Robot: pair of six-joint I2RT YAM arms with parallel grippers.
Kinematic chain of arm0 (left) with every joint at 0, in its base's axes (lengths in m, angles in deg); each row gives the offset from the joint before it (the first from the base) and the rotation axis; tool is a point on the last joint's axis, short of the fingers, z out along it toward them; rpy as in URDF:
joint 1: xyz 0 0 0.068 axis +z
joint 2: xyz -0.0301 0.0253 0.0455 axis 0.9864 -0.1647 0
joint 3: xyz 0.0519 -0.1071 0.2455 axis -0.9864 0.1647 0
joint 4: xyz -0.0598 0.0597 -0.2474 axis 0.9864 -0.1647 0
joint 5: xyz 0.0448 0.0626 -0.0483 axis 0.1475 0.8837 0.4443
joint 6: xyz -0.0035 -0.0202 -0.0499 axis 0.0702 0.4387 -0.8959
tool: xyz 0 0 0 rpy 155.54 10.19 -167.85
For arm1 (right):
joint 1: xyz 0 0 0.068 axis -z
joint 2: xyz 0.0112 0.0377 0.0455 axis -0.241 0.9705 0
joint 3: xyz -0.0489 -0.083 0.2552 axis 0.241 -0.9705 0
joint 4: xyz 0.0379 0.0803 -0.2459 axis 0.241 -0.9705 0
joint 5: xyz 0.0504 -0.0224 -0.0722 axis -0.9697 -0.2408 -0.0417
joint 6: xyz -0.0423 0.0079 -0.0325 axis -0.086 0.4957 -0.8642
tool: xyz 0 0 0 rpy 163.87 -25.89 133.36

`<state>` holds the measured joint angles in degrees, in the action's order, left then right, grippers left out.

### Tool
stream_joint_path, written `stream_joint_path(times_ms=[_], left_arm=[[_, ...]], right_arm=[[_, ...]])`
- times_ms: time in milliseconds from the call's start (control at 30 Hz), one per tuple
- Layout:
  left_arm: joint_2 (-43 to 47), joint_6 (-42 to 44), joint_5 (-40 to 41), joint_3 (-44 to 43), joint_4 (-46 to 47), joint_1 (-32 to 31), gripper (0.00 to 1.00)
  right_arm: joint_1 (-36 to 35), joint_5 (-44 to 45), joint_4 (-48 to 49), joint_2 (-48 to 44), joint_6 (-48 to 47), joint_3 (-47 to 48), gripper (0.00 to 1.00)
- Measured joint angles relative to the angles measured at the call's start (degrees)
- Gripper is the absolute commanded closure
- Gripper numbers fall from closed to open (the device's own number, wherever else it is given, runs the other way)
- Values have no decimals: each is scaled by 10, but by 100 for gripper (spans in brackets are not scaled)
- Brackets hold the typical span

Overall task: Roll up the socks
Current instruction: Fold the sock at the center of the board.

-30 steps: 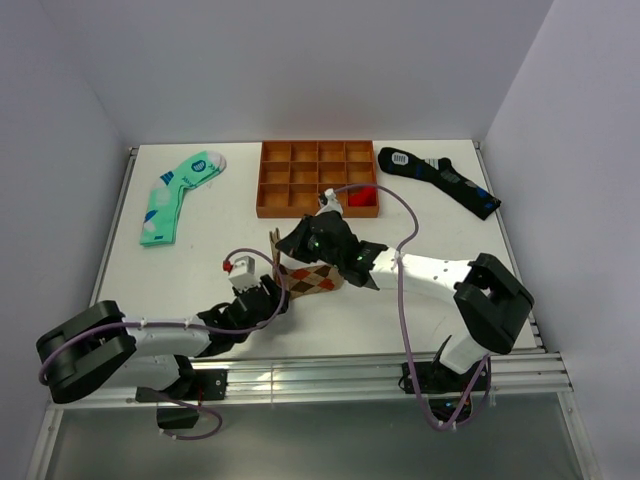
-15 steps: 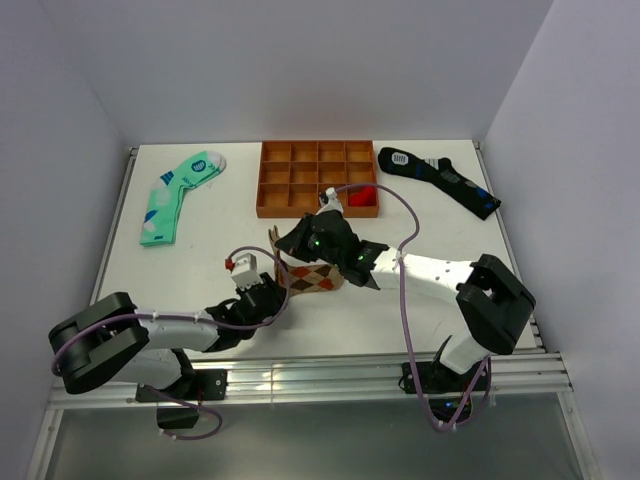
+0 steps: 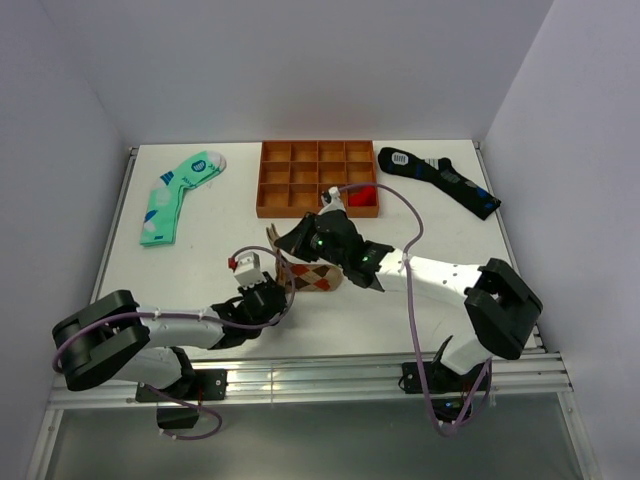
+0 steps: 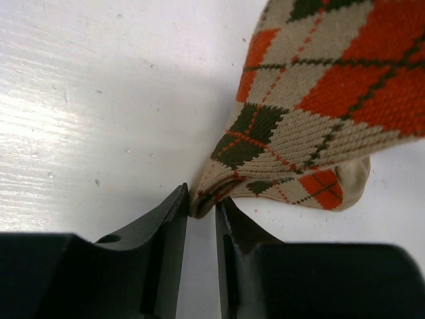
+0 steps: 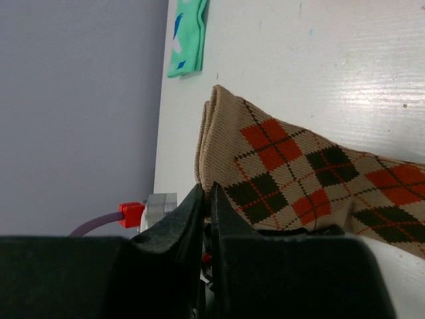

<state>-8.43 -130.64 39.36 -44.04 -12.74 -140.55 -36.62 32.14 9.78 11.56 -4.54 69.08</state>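
Note:
The tan argyle sock [image 3: 314, 276] with orange and dark diamonds lies mid-table between both grippers. My left gripper [image 3: 284, 291] is at its near-left end. In the left wrist view the jaws [image 4: 201, 205] pinch a folded corner of the sock [image 4: 319, 80] at their tips. My right gripper [image 3: 300, 243] is at the sock's far-left edge. In the right wrist view its jaws [image 5: 207, 194] are closed on the edge of the sock [image 5: 299, 173], whose cuff stands up off the table.
An orange compartment tray [image 3: 261, 180] stands at the back middle with a red item [image 3: 362, 196] in one cell. A mint-green sock [image 3: 178, 195] lies back left, also in the right wrist view [image 5: 188, 36]. A black sock [image 3: 440, 180] lies back right.
My left gripper has been closing at the sock's near end and now pinches its corner. My right arm has shifted slightly, still holding the sock's edge.

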Motion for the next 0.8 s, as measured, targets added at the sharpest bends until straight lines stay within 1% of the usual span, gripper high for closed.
stream_joint_path(times_ms=[67,133,233,267,333,367,400,567,800], left_arm=[[-2,-9,10,-9,-13,-1,74],[-3,-16,16,-12,-20,-1,74],[-3,-29,24,-12,-32,-1,78],[-3,-31,25,-12,-37,-1,85],[-6,-41,29,-12,-43,-1,92],[-8,-44,30,-12,-47,-1,97],[-9,-48,32,-12,-51,-1,99],[-10,-62,39,-12,-66,-1,100],[-10,-73,41,-12,-75,-1,100]], right_arm=[[0,0,1,-7,1,-7,100],[0,0,2,-13,2,-13,100],[0,1,2,-22,2,-27,100],[0,1,3,-25,2,-35,100],[1,2,3,-30,2,-50,100],[1,3,3,-32,2,-59,100],[2,4,3,-35,2,-70,100],[15,5,5,-62,2,-127,100],[46,17,8,-80,1,-168,100]])
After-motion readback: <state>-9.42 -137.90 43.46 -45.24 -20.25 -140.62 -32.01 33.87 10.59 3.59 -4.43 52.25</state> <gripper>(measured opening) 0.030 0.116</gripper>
